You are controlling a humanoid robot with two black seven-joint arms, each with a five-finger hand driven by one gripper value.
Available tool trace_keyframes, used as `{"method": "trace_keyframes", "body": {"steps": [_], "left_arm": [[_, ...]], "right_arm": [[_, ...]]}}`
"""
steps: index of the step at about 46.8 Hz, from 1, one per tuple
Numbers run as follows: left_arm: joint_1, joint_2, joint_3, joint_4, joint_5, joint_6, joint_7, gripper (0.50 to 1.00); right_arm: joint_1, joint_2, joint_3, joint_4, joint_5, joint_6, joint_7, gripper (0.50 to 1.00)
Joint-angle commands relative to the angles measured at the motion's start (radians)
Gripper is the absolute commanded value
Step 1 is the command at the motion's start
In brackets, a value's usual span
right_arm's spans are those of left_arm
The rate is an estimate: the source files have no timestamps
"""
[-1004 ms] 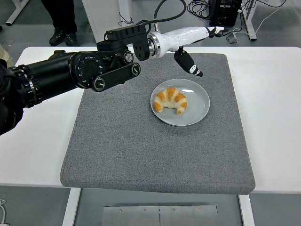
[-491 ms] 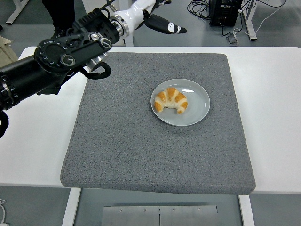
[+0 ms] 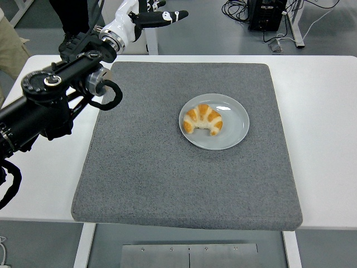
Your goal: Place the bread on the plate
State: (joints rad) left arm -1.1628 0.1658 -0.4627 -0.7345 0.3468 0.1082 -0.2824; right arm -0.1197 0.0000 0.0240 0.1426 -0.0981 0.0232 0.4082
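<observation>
One golden, striped croissant (image 3: 203,119) lay on the round pale-grey plate (image 3: 234,129), itself on the grey felt mat (image 3: 167,178) over the white tabletop (image 3: 323,111). We judged the placing done. Our left robot hand (image 3: 159,17) hung beyond the far edge, fingers seemingly extended and holding nothing, though small in view. Finishing well meant withdrawing high, clear of the plate.

Black jointed left arm (image 3: 50,100) (round caps), white-and-black hand (image 3: 148,17).
</observation>
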Motion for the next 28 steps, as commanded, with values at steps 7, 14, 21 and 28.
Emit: {"method": "trace_keyframes", "body": {"steps": [7,14,21,28], "left_arm": [[0.068,-0.005,-0.103,0.043,-0.011,-0.005,-0.003,0.969],[0.086,-0.015,-0.155,0.139,-0.069,-0.036,-0.004,0.968],[0.089,-0.055,-0.155,0.234,-0.141,-0.081,-0.004,0.968],[0.089,-0.072,-0.16,0.26,-0.161,-0.131,-0.003,0.968]], "right_arm": [[0.0,0.0,0.001,0.0,0.0,0.0,0.0,1.0],[0.0,0.0,0.001,0.0,0.0,0.0,0.0,1.0],[0.0,0.0,0.001,0.0,0.0,0.001,0.0,1.0],[0.0,0.0,0.001,0.0,0.0,0.001,0.0,1.0]]}}
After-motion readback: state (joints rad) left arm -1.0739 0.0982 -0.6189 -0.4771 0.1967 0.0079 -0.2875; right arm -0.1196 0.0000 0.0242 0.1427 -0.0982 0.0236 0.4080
